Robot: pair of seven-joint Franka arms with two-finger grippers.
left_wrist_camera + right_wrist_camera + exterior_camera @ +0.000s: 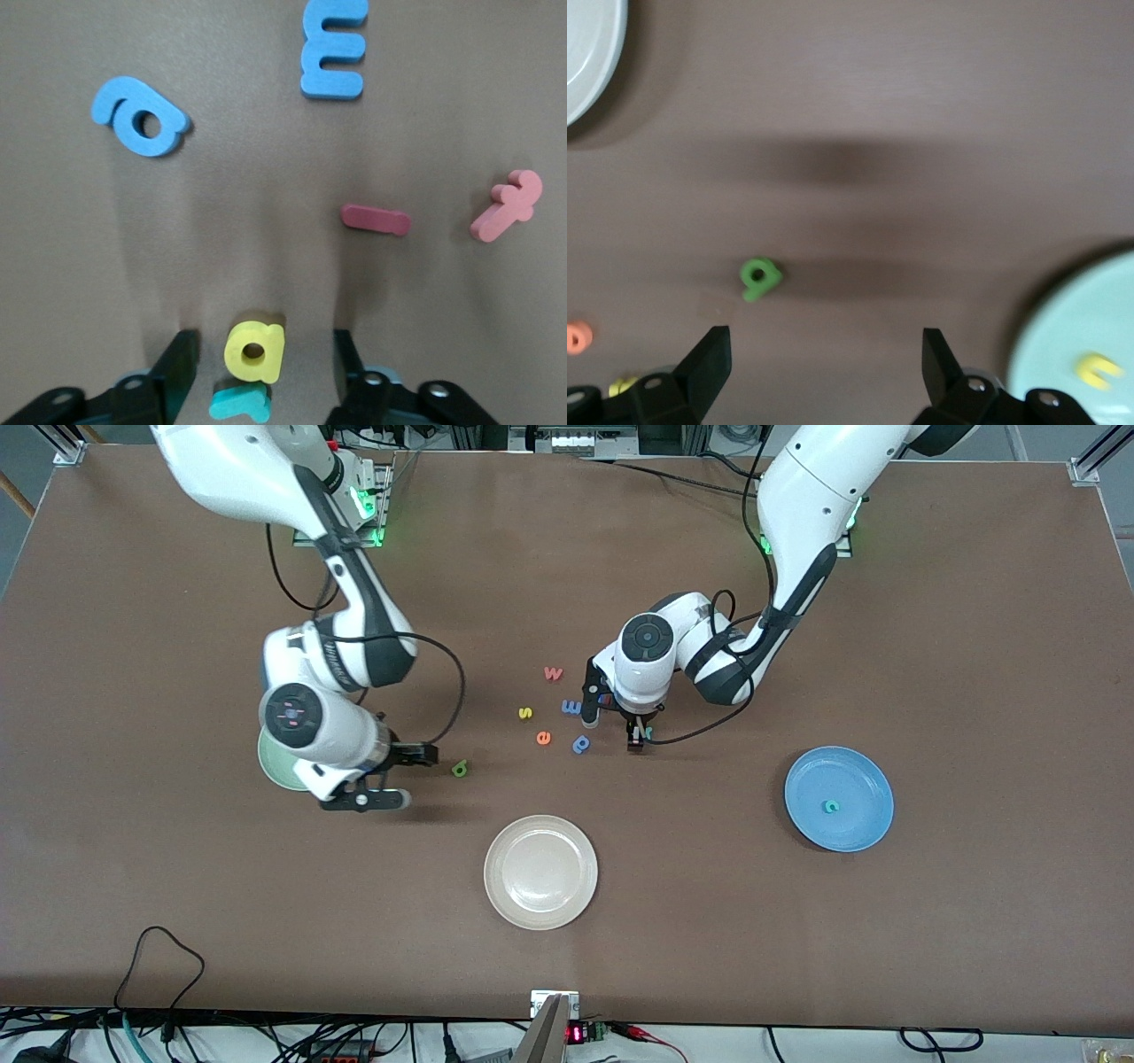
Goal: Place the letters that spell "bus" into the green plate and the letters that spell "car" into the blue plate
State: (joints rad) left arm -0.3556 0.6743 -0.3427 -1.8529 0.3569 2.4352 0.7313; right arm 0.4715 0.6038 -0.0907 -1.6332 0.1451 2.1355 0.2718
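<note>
Spanning the bench (930, 646), the blue plate (864, 828) holds the c (830, 807); the green plate (1063, 345) holds the u (1097, 371). Left end effector (263, 367) stands low and part-open astride the a (254, 351), its stem along the gap, the r (239, 403) touching it. Right end effector (827, 363), wide and empty, is above the bench by the green plate; the b (758, 278) lies just ahead, stem angled.

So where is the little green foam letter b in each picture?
Front view: the small dark green foam letter b lies on the table beside the right pincer.
Left wrist view: not in it.
Right wrist view: the b lies on bare table ahead of the pincer.
Shared landmark: the orange foam letter e.
</note>
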